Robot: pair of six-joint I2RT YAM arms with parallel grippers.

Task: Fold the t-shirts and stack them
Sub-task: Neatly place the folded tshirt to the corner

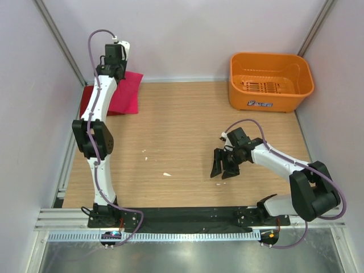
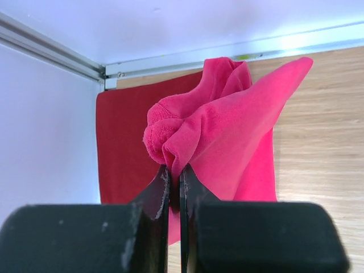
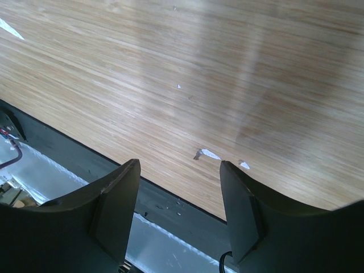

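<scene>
Left claw (image 2: 175,173) is pinching shut on a bunched fold of the magenta-pink t-shirt (image 2: 227,131), whose soft, fuzzy cloth is crumpling into a rounded knot. Its length is running from the claw out to one pointed corner over the wood-grain counter (image 2: 318,142). It is draping partly over the crimson t-shirt (image 2: 122,142), which is lying as a flat, smooth rectangle in the far-left corner. Right claw (image 3: 179,165) is hovering open above the counter, gripping nothing
</scene>
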